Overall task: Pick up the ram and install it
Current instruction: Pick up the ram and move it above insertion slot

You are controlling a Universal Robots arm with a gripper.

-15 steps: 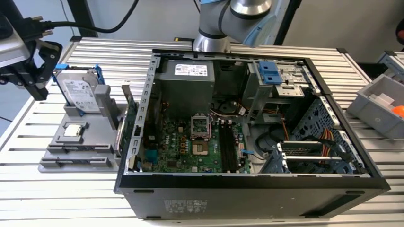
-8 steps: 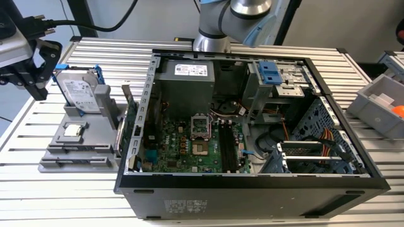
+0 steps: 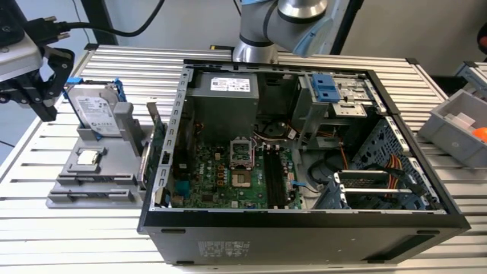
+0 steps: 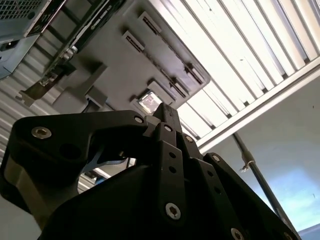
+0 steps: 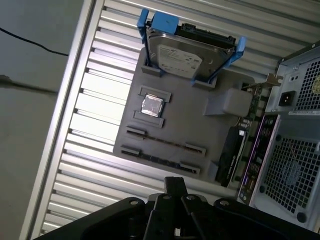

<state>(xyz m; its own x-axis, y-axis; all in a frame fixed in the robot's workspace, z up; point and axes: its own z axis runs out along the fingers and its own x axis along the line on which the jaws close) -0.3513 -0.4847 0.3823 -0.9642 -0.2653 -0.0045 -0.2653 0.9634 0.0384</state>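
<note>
Open computer case (image 3: 304,220) lay on its side on the slatted desk (image 3: 76,251), with the motherboard (image 3: 220,171) and power supply (image 3: 224,100) inside. A grey fixture (image 3: 65,200) sat just beside it, toward the exterior view's left. It carried an upright hard drive (image 3: 95,114), a processor (image 3: 89,158) in a square recess, and a green expansion card (image 3: 156,148) on the case side. Ram (image 5: 162,159): seemingly the thin dark strip standing edge-on in the fixture's outer long slot. End effector (image 3: 45,108) hung near the hard drive, apart from it, pointing down. Its fingers were pressed together.
</note>
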